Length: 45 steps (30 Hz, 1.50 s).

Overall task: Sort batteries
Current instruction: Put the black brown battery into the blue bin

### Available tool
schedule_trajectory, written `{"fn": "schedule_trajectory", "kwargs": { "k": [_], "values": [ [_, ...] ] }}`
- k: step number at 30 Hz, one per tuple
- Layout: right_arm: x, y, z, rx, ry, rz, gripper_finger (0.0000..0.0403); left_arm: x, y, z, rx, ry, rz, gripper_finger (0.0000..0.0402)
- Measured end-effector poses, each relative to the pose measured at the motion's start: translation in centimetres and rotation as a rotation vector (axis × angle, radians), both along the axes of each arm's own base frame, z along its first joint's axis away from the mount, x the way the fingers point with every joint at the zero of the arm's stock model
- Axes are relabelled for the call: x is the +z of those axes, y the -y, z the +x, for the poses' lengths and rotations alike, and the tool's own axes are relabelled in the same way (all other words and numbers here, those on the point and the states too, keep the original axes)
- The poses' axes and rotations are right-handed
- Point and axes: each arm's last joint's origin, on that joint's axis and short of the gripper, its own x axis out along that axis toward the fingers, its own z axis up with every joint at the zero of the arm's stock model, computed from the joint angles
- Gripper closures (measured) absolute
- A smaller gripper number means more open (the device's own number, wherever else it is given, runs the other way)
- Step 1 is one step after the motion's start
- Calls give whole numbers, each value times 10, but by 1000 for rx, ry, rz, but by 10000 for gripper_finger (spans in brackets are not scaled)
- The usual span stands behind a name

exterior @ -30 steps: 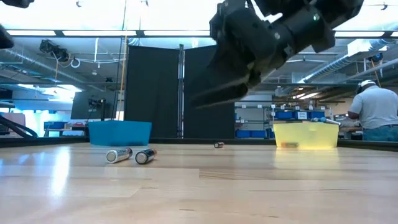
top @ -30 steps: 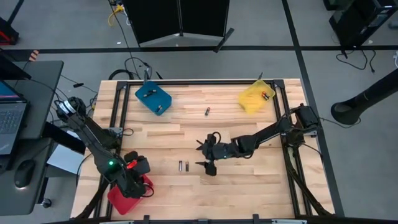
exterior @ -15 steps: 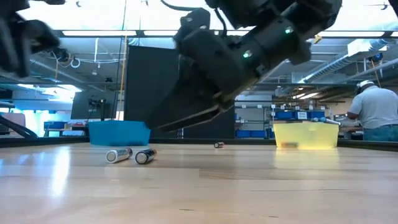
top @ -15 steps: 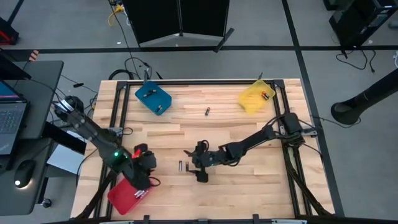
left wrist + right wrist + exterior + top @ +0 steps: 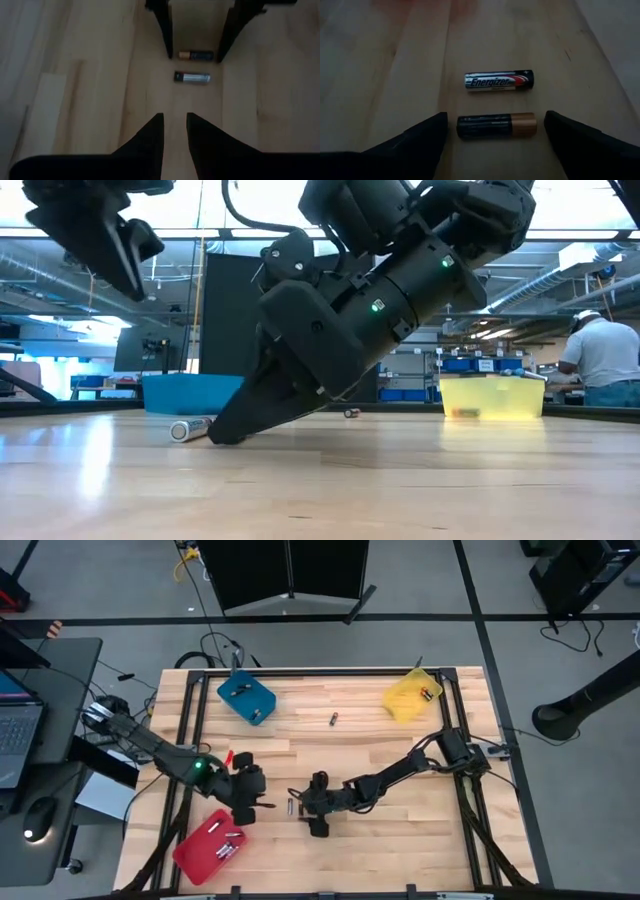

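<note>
Wooden tabletop (image 5: pixel 400 840), mid-front: right claw (image 5: pixel 492 131) open wide, fingers straddling dark copper-ended battery (image 5: pixel 496 125); silver battery (image 5: pixel 499 80) just beside. Step: pick. Next: close squarely on dark cell only. Left claw (image 5: pixel 174 132) nearly closed, empty, hovering near.

Right gripper (image 5: pixel 306 814) sits low at table centre, open fingers flanking the dark one of two batteries (image 5: pixel 292 808). Left gripper (image 5: pixel 262 800) is at 9 o'clock of them. Red tray (image 5: pixel 197 854) lies at 8 o'clock, blue tray (image 5: pixel 262 696) at 11, yellow tray (image 5: pixel 403 700) at 1.
</note>
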Motion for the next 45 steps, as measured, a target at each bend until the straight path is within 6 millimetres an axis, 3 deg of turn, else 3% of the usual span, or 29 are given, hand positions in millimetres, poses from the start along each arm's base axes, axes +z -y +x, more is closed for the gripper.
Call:
{"fn": "schedule_trajectory", "kwargs": {
  "k": [9, 16, 22, 27, 31, 37, 45],
  "values": [
    [0, 1, -1, -20, -19, -6, 175, 6, -5, 13, 25, 105, -33, 314],
    [18, 6, -11, -14, -76, -132, 176, 15, -15, 32, 57, 305, -26, 352],
    [63, 16, -30, -109, -127, -307, 176, 3, -36, 45, 23, 522, -114, 389],
    [93, 24, -45, -187, -135, -423, 176, 0, -54, 47, -41, 772, -264, 397],
    [110, 27, -52, -201, -123, -458, 176, -1, -66, 47, -52, 824, -354, 392],
    [133, 26, -60, -212, -68, -520, 176, 7, -75, 51, -30, 861, -344, 376],
    [145, 19, -68, -213, -43, -584, 176, 11, -81, 53, 61, 875, -298, 304]
  ]
}}
